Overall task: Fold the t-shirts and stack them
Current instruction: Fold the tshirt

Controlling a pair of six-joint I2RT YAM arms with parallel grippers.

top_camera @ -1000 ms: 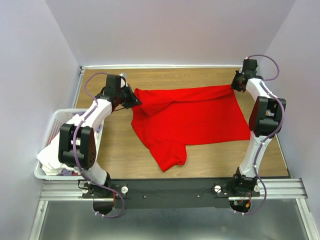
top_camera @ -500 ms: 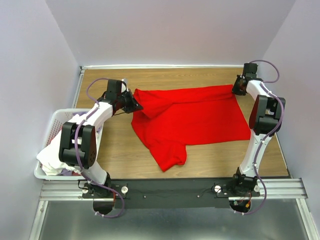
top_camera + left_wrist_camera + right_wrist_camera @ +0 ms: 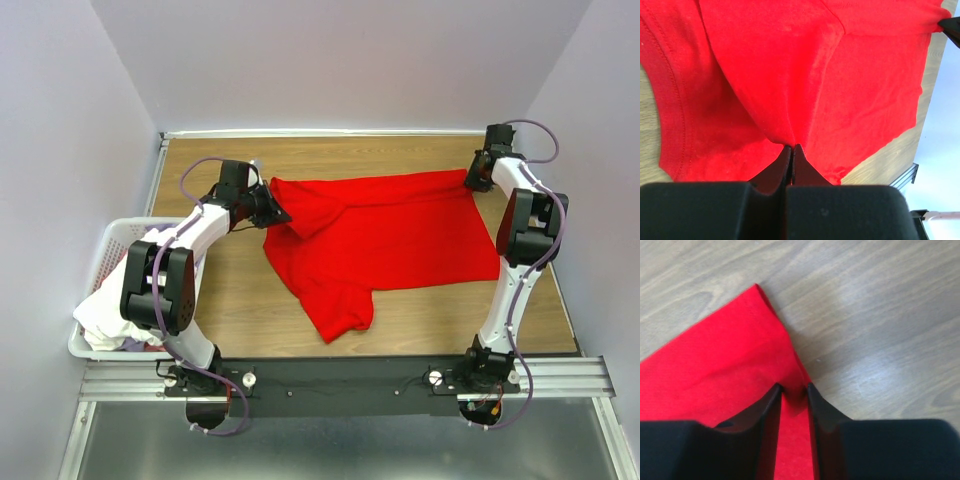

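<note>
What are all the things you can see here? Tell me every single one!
red t-shirt: one, bright red, lying rumpled on the table.
white clothes: a heap, number unclear, white, in the laundry basket.
laundry basket: one, white plastic, at the table's left edge.
table: one, brown wood, under the shirt.
rail: one, silver metal, along the near edge.
left arm: one, white and black, jaws shut on the shirt's far left part.
right arm: one, white and black, jaws opening at the shirt's far right corner.
</note>
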